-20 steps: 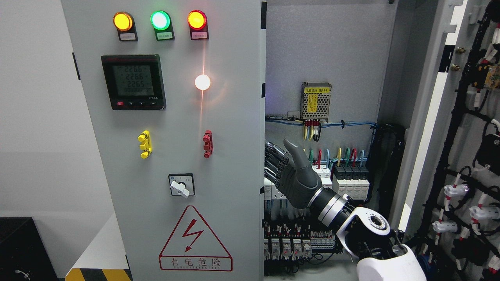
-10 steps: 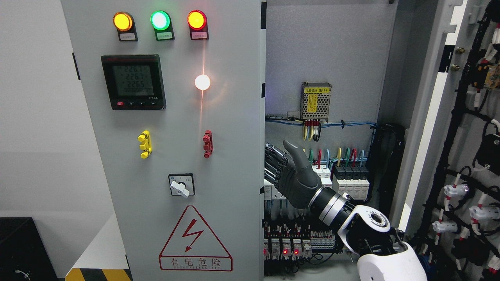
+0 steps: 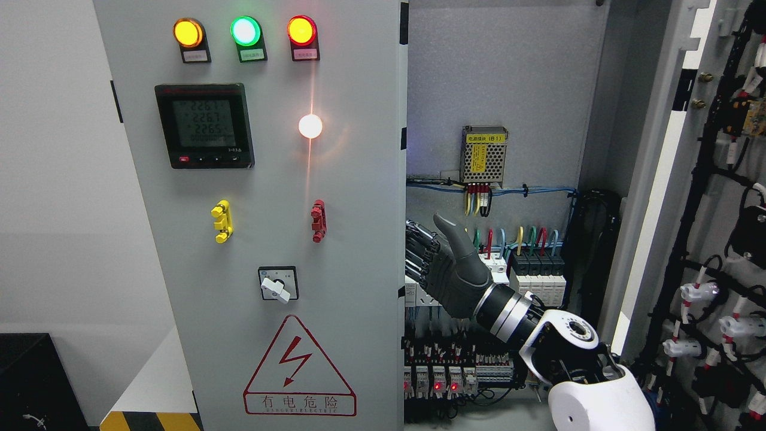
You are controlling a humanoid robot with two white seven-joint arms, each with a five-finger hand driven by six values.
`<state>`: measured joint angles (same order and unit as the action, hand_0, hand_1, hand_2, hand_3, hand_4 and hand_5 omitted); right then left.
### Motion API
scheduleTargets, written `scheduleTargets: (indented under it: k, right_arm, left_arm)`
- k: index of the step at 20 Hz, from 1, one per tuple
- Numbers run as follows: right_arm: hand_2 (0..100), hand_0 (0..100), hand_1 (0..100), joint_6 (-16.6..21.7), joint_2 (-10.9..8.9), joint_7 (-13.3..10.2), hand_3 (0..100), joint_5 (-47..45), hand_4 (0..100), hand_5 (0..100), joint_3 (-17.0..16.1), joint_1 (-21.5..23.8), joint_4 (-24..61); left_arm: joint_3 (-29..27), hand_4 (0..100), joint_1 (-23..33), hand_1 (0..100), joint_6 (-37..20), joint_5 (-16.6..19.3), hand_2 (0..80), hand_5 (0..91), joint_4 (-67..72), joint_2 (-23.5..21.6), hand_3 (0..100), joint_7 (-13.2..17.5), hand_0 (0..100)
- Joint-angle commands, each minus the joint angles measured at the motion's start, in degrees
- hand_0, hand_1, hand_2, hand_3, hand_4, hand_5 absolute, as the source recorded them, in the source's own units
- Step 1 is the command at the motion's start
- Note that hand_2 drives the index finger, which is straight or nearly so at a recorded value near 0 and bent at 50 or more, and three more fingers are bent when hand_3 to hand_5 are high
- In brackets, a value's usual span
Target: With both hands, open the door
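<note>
The grey cabinet's left door (image 3: 269, 239) stands closed and carries lamps, a meter and a rotary switch. The right door (image 3: 712, 179) is swung open at the far right, with its wired inner side showing. My right hand (image 3: 422, 260) comes in from the lower right and sits inside the open cabinet, right at the left door's free edge (image 3: 402, 251). Its thumb points up and its fingers (image 3: 416, 251) stretch left toward that edge, their tips hidden behind it. It holds nothing that I can see. My left arm is out of view.
Inside the cabinet there are breakers and terminal rows (image 3: 526, 269), coloured wires and a small power supply (image 3: 483, 154) close behind my hand. A black box (image 3: 30, 377) and a yellow-black striped edge (image 3: 149, 421) sit at the lower left.
My right hand has stayed almost in place at the left door's edge. The forearm and elbow have shifted very slightly.
</note>
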<state>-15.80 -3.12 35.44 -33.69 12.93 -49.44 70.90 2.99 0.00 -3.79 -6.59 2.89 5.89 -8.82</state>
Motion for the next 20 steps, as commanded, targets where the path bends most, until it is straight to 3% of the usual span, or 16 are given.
scheduleTargets:
  k: [1, 7, 10, 15, 18, 20]
  right_arm:
    - [0, 19, 0, -0.2, -0.04, 0.2, 0, -0.1, 0, 0, -0.4, -0.6, -2.2]
    - [0, 19, 0, -0.2, -0.04, 0.3, 0, -0.7, 0, 0, -0.5, -1.5, -3.9]
    - [0, 19, 0, -0.2, -0.04, 2.8, 0, -0.7, 0, 0, -0.5, -1.5, -3.8]
    - [0, 19, 0, -0.2, -0.04, 3.4, 0, -0.8, 0, 0, -0.5, -2.1, -4.1]
    - [0, 19, 0, -0.3, -0.04, 6.3, 0, -0.7, 0, 0, -0.5, -2.3, -4.2]
    - [0, 19, 0, -0.3, -0.04, 6.7, 0, -0.7, 0, 0, -0.5, -2.3, -4.2]
  left_arm:
    - [0.0, 0, 0.5, 0, 0.0, 0.0, 0.0, 0.0, 0.0, 0.0, 0, 0.0, 0]
    - [0.0, 0, 0.5, 0, 0.0, 0.0, 0.0, 0.0, 0.0, 0.0, 0, 0.0, 0]
    - [0.0, 0, 0.5, 0, 0.0, 0.0, 0.0, 0.0, 0.0, 0.0, 0, 0.0, 0]
    - [0.0, 0, 0.5, 0, 0.0, 0.0, 0.0, 0.0, -0.1, 0.0, 0, 0.0, 0]
    - [0.0, 0, 0.5, 0, 0.0, 0.0, 0.0, 0.0, 0.0, 0.0, 0, 0.0, 0]
    - [0.0, 0, 0.5, 0, 0.0, 0.0, 0.0, 0.0, 0.0, 0.0, 0, 0.0, 0]
